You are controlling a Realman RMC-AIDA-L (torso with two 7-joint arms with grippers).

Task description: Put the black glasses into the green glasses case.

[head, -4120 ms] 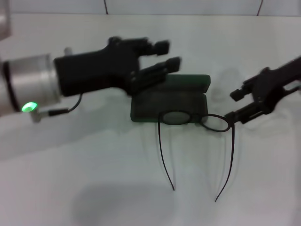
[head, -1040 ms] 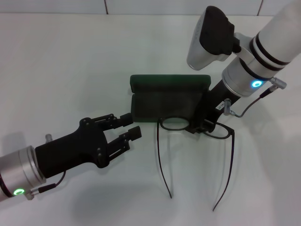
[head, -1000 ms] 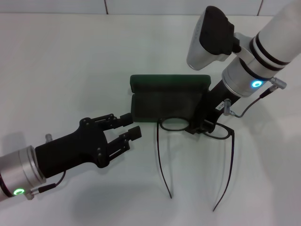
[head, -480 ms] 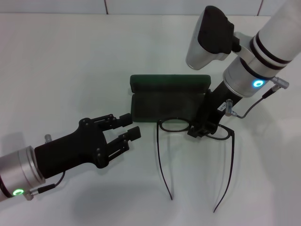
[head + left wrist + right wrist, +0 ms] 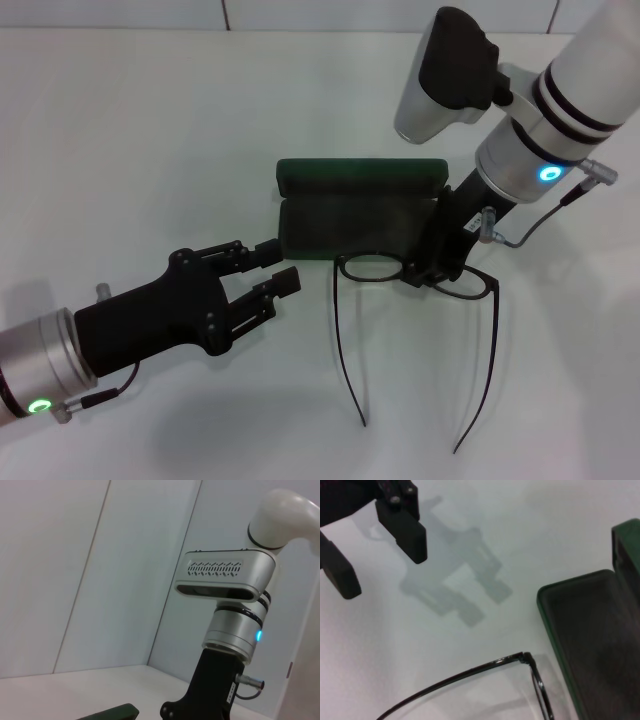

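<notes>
The green glasses case (image 5: 350, 225) lies open at the table's middle, its lid (image 5: 360, 176) standing up at the far side. The black glasses (image 5: 372, 267) rest unfolded with their front against the case's near edge and their temple arms (image 5: 345, 350) pointing toward me. My right gripper (image 5: 432, 268) is down at the glasses' bridge, hiding part of the right lens. My left gripper (image 5: 273, 265) is open and empty, low over the table to the left of the glasses. The right wrist view shows a temple arm (image 5: 470, 672), the case (image 5: 590, 625) and the left gripper (image 5: 375, 550).
The white table (image 5: 150, 120) runs to a wall at the back. The right arm's wrist camera housing (image 5: 445, 75) hangs above the case's right end. The left wrist view shows the right arm (image 5: 225, 630) and the case lid's edge (image 5: 107, 714).
Since 4.1 s ago the left arm has pulled back from over the case to the front left, and the right arm has come in over the bridge. In the last second little has moved.
</notes>
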